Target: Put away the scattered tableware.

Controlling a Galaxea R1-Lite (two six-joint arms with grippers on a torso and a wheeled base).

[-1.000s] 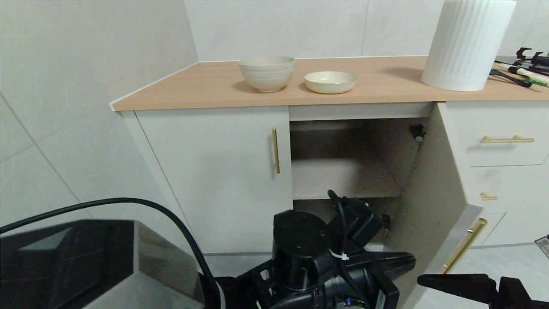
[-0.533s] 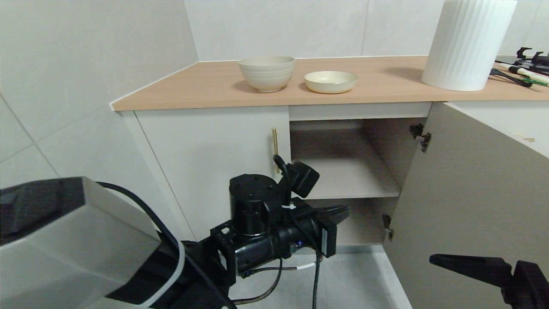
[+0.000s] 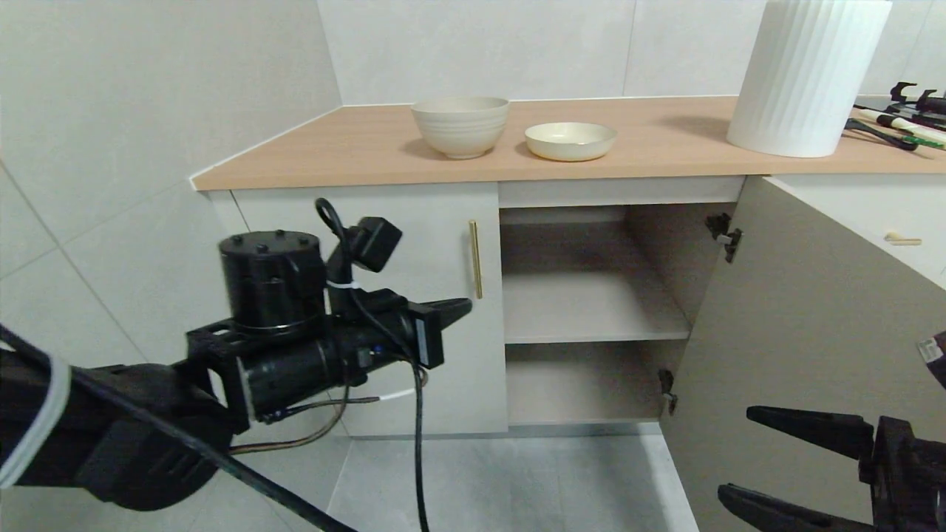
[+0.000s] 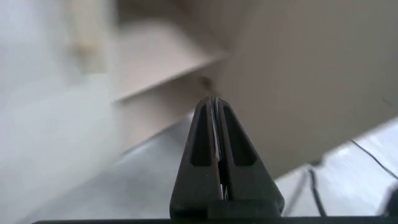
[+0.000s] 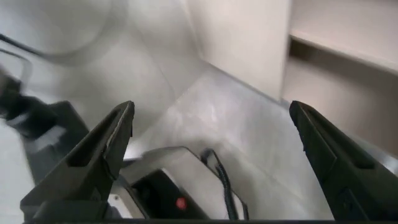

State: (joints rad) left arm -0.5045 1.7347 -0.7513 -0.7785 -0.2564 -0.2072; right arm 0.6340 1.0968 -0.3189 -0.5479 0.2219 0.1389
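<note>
Ribbed bowl [image 3: 460, 125] and shallow dish [image 3: 570, 140] sit side by side toward the worktop's [image 3: 332, 159] front edge. Probably rigid, slick, breakable: pinch each rim. Left gripper [image 3: 458, 307] pressed together; right gripper [image 3: 735, 452] spread, empty.

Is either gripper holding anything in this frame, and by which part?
Nothing is held. The left gripper is shut on nothing; the right gripper is open and empty. The bowl and dish sit on the countertop.

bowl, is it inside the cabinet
No, the bowl stands on the counter, beside the dish.
</note>
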